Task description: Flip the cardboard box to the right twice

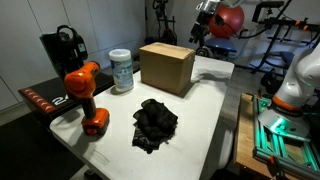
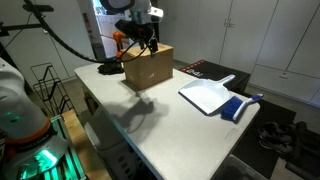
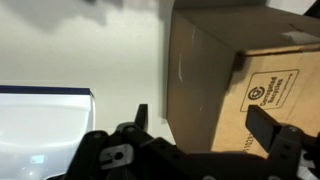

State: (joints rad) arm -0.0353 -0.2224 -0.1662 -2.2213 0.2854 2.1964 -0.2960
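Note:
The brown cardboard box (image 1: 166, 68) stands on the white table (image 1: 200, 120), near its far side; it also shows in the other exterior view (image 2: 148, 70). In the wrist view the box (image 3: 235, 70) fills the right half, with a printed recycling mark on one face. My gripper (image 1: 198, 37) hovers just above the box's edge in both exterior views (image 2: 143, 43). It is open and empty (image 3: 203, 122): one finger is over the table beside the box, the other over the box's face.
A white canister (image 1: 121, 70) and an orange drill (image 1: 86, 96) stand beside the box. A black cloth (image 1: 155, 123) lies near the table's front. A white dustpan (image 2: 207, 96) lies on the table, also visible in the wrist view (image 3: 45, 120).

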